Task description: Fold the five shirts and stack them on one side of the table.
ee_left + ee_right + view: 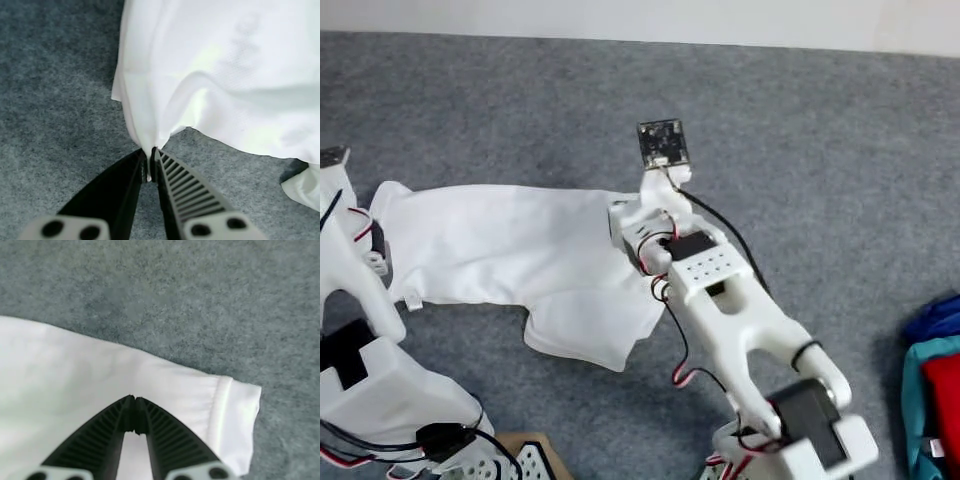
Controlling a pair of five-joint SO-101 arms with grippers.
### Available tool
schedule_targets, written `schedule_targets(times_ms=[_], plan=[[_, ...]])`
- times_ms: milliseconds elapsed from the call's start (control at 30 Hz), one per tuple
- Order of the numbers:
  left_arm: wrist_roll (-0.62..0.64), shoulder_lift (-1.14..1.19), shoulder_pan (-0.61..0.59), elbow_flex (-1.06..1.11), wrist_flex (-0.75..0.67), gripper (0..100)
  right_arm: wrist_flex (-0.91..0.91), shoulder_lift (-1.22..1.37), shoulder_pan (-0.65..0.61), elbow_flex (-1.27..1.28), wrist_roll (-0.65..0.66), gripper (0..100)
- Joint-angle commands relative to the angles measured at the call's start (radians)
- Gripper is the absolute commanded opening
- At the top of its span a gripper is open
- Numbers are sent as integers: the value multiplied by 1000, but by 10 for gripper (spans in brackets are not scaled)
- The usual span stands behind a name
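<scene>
Grey felt-like cloth covers the desk [800, 120], and on it a white shirt [510, 255] lies spread and rumpled across the left and middle, one corner hanging toward the near edge. At the far right edge sits a pile of coloured shirts [935, 400], blue, teal and red, well apart from the white one. The left end effector [151, 167] is pressed together on an edge of the white shirt, the cloth gathered into a tight pleat between its tips and fanning out beyond them. The right end effector [134, 415] is likewise closed, and it looks to be empty, above the fabric just beside a stitched sleeve hem. The shirt looks thin, light and limp: it will sag and crease wherever it is unsupported, and the felt will probably drag on it rather than let it slide. Hemmed edges and corners, where the cloth is doubled and stitched, seem the surest places to grip, with both holds kept taut to stop bunching. No brand, label or writing can be read on it. A faint mark shows through the cloth in the left wrist view, too vague to make out.
</scene>
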Motion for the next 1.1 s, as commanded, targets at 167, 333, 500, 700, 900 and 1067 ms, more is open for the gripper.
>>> schedule_targets(times_ms=[167, 333, 500, 700, 900, 1067], plan=[[-9, -56, -36, -71, 9, 7, -93, 177, 27, -30, 150, 8], [-3, -56, -74, -199, 9, 7, -90, 186, 68, -22, 157, 8], [72, -48, 4, -288, 9, 7, -88, 186, 81, -22, 157, 8], [83, -56, 47, -294, 41, 7, -88, 186, 77, -22, 157, 8], [18, -58, -28, -312, 100, 10, -88, 191, 77, -22, 157, 8], [-77, -56, -39, -318, 115, 11, -88, 191, 77, -24, 157, 8]])
